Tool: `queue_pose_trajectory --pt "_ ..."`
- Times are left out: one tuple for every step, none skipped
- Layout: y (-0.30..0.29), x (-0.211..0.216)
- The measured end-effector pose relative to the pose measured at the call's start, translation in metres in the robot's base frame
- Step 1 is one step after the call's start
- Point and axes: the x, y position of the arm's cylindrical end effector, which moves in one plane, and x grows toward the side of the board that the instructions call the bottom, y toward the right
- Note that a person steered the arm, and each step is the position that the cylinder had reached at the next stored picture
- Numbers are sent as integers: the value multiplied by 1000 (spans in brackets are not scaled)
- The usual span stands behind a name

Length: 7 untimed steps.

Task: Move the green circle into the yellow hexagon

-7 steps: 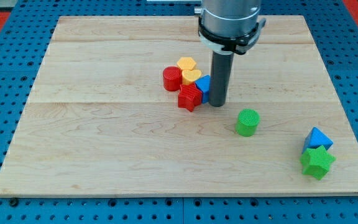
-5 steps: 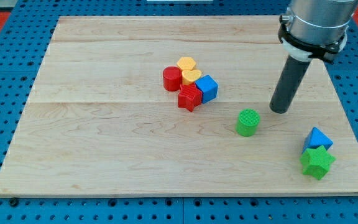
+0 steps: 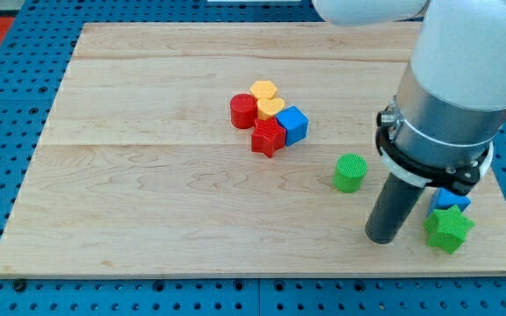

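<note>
The green circle [image 3: 350, 172] stands on the wooden board [image 3: 148, 193] right of centre. The yellow hexagon [image 3: 263, 89] sits at the top of a cluster near the middle, well up and to the left of the green circle. My tip [image 3: 380, 238] rests on the board below and to the right of the green circle, a short gap away and not touching it.
The cluster also holds a yellow heart [image 3: 271, 107], a red cylinder [image 3: 243, 111], a red star [image 3: 268, 138] and a blue cube [image 3: 292, 124]. A green star [image 3: 450, 228] and a partly hidden blue block [image 3: 452, 200] lie right of my tip.
My tip has swept from beside the blue cube to the right, then down toward the view's bottom, ending below and right of the green circle. No block has moved.
</note>
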Motion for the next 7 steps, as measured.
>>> queue_pose_trajectory --pt "-3 -29" --pt "-3 -83" --pt "-3 -134" --pt "-4 -172" --pt "6 -178" --pt "21 -132" --pt "11 -129"
